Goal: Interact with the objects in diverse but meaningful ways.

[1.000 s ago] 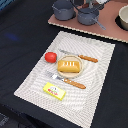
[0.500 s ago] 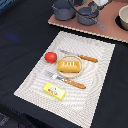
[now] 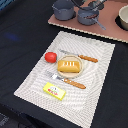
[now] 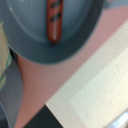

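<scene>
A red tomato [image 3: 50,56] lies on the striped placemat, at the exterior view's left of the orange ridged bread block [image 3: 69,66]. A thin brown stick-like utensil [image 3: 86,58] lies behind the bread and another [image 3: 75,83] in front of it. The yellow labelled bar [image 3: 55,90] lies nearest the front. A grey long-handled pot [image 3: 88,15] stands on the pink board at the back. The wrist view shows this pot [image 4: 75,40] close up with a red sausage-like piece [image 4: 53,20] inside. My gripper [image 3: 96,4] hangs just above the pot, and its jaws are open.
A second grey pot [image 3: 63,9] stands at the exterior view's left of the first on the pink board [image 3: 107,31]. A white bowl [image 3: 123,17] sits at the board's right end. The striped placemat [image 3: 35,82] lies on a dark table [image 3: 20,35].
</scene>
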Motion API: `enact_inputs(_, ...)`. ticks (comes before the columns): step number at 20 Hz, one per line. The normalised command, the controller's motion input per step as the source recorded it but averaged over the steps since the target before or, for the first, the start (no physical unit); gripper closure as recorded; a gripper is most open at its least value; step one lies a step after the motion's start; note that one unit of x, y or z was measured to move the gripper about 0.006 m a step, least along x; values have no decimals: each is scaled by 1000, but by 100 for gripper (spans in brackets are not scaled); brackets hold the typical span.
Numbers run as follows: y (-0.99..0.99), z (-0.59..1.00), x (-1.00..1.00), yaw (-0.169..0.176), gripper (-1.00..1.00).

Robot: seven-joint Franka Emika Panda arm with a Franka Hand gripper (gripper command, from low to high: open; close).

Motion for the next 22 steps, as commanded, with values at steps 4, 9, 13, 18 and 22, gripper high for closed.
enact_inputs(4, -761, 29, -336, -49, -100)
enact_inputs(9, -777, 0, -366, -45, -100)
enact_inputs(13, -730, 0, -404, -57, -100)
enact_inputs(18, -685, 0, -430, -68, -100)
enact_inputs(22, -656, -45, -449, -73, -100)
